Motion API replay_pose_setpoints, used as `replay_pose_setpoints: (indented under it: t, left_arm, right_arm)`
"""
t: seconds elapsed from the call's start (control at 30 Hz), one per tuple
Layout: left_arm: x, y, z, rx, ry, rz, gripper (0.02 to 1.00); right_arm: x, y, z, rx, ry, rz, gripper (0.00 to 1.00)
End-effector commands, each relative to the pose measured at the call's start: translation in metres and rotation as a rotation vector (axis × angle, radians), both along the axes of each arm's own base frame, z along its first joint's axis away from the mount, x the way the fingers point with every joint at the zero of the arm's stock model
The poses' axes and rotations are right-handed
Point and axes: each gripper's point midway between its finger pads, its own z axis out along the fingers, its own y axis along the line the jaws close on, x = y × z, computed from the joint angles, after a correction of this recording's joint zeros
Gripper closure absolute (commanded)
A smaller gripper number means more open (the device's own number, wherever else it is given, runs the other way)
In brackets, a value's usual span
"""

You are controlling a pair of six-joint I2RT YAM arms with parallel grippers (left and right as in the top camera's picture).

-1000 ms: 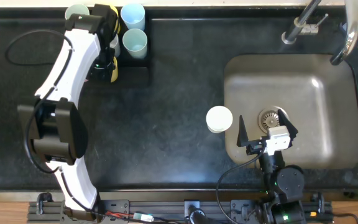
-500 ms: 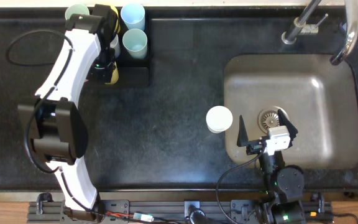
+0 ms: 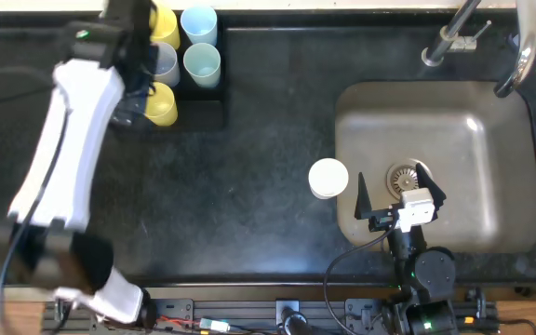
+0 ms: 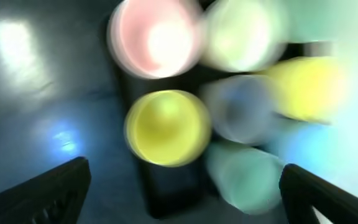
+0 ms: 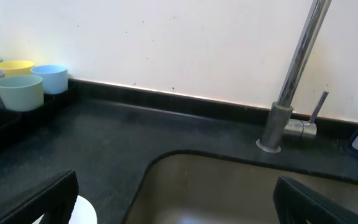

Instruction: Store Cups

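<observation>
Several pastel plastic cups (image 3: pixel 202 62) stand upright, packed together for storage in the black rectangular tray (image 3: pixel 203 112) at the dark counter's (image 3: pixel 231 205) back left. The left end effector (image 4: pixel 185 186) hangs above them, fingers apart, holding nothing. One round white cup (image 3: pixel 328 178) waits just beside the steel sink (image 3: pixel 473 140), probably next to store; the right end effector (image 3: pixel 396 191) sits over the basin, fingers spread, empty.

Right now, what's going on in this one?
The left gripper hangs open and empty above the black tray at the back of the counter, where several coloured cups, among them a yellow cup, already stand. One white cup stands on the counter beside the sink, not yet stored. The right gripper sits open over the sink, holding nothing.
</observation>
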Motion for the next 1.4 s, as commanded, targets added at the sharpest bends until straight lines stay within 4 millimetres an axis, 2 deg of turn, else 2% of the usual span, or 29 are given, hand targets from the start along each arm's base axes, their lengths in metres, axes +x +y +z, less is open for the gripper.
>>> replay_pose_setpoints:
  t: [0.03, 0.13, 0.2, 0.27, 0.33, 0.4, 0.53, 0.73, 0.9, 1.07, 1.23, 1.4]
  left_arm:
    - [0.003, 0.014, 0.089, 0.225, -0.263, -0.261, 0.018]
    - [0.008, 0.006, 0.153, 0.42, -0.505, -0.479, 0.018]
    - [-0.004, -0.003, 0.192, 0.579, -0.672, -0.617, 0.018]
    - [-0.025, -0.003, 0.213, 0.684, -0.789, -0.641, 0.018]
    - [-0.05, 0.001, 0.217, 0.762, -0.866, -0.634, 0.018]
    - [-0.077, 0.006, 0.207, 0.805, -0.912, -0.623, 0.018]
    - [-0.118, 0.005, 0.173, 0.898, -0.967, -0.663, 0.018]
    - [-0.15, -0.005, 0.119, 0.97, -1.041, -0.741, 0.018]
    - [-0.164, -0.006, 0.075, 0.967, -1.049, -0.754, 0.018]
    - [-0.172, -0.005, 0.053, 0.98, -1.07, -0.743, 0.018]
    - [-0.167, -0.005, 0.026, 0.993, -1.04, -0.763, 0.02]
    - [-0.158, -0.01, -0.015, 0.963, -1.001, -0.81, 0.018]
  right_arm:
    - [0.001, -0.001, -0.003, -0.002, -0.001, -0.005, 0.005]
    - [0.001, -0.001, -0.003, -0.003, -0.001, -0.005, 0.005]
    - [0.001, -0.001, -0.003, -0.002, -0.001, -0.005, 0.003]
    - [0.001, -0.001, -0.003, -0.003, -0.001, -0.005, 0.003]
    - [0.001, -0.001, -0.003, -0.003, -0.001, -0.005, 0.003]
    - [0.001, -0.001, -0.003, -0.003, -0.001, -0.005, 0.005]
    - [0.001, -0.001, -0.003, -0.003, -0.001, -0.005, 0.005]
    - [0.001, -0.001, -0.003, -0.002, -0.001, -0.005, 0.003]
    - [0.001, -0.001, -0.003, -0.003, -0.001, -0.005, 0.003]
    - [0.001, -0.001, -0.003, -0.003, -0.001, -0.005, 0.005]
    - [0.001, -0.001, -0.003, -0.003, -0.001, -0.005, 0.003]
    - [0.001, -0.001, -0.003, -0.003, -0.001, -0.005, 0.005]
